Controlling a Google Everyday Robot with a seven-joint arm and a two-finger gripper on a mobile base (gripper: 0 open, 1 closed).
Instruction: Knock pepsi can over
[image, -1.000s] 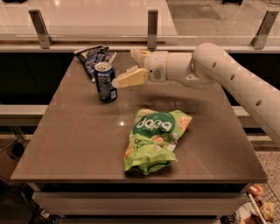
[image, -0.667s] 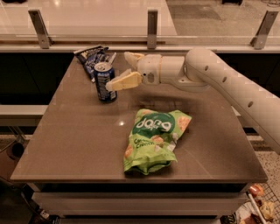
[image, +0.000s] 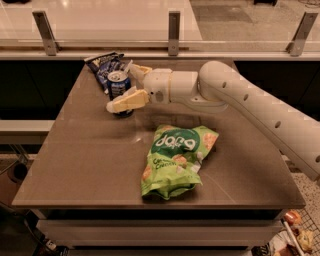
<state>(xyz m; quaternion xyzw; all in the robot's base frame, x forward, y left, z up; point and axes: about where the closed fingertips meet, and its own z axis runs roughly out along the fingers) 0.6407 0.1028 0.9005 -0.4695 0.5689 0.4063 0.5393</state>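
The pepsi can (image: 118, 86) stands upright at the back left of the brown table (image: 75, 165), dark blue with a silver top. My gripper (image: 120, 87) reaches in from the right on the white arm (image: 250, 105) and is open. Its near finger (image: 127, 102) lies across the front of the can's lower part and hides it. The far finger (image: 140, 70) is just behind and to the right of the can's top. The can is between the two fingers.
A flat dark blue snack bag (image: 102, 63) lies right behind the can at the table's back left corner. A large green chip bag (image: 175, 160) lies in the middle front. A rail with metal posts (image: 173, 32) runs behind the table.
The gripper has moved left to the can; its near finger now crosses in front of the can. The can still stands in the same place.
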